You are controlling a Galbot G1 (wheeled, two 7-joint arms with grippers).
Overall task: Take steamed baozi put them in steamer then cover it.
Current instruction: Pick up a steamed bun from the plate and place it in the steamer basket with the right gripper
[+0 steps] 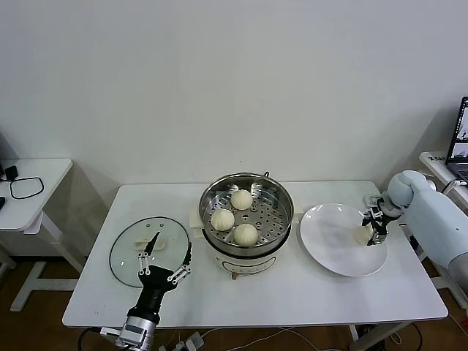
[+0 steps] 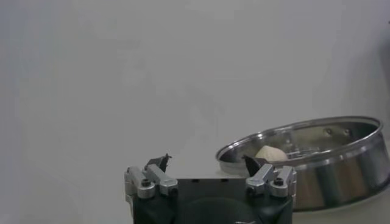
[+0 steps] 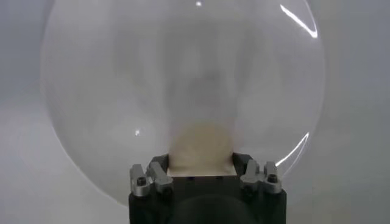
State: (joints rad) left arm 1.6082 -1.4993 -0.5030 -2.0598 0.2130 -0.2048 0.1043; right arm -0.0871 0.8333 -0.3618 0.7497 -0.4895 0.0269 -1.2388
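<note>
The steamer [image 1: 247, 212] stands mid-table with three baozi [image 1: 246, 234] on its perforated floor. The fourth baozi [image 1: 362, 234] is at the right edge of the white plate [image 1: 329, 241]. My right gripper [image 1: 374, 228] is shut on it. In the right wrist view the bun [image 3: 201, 149] fills the gap between the jaws, above the plate [image 3: 122, 91]. My left gripper [image 1: 172, 243] is open and empty, high over the glass lid [image 1: 128, 252] left of the steamer. The left wrist view shows the gripper [image 2: 207, 163] open, with the steamer [image 2: 317, 164] and one bun [image 2: 271, 153] beyond it.
A small side table [image 1: 33, 197] with a black cable stands at the far left. A desk with a laptop [image 1: 461, 139] is at the far right. The wall is close behind the table.
</note>
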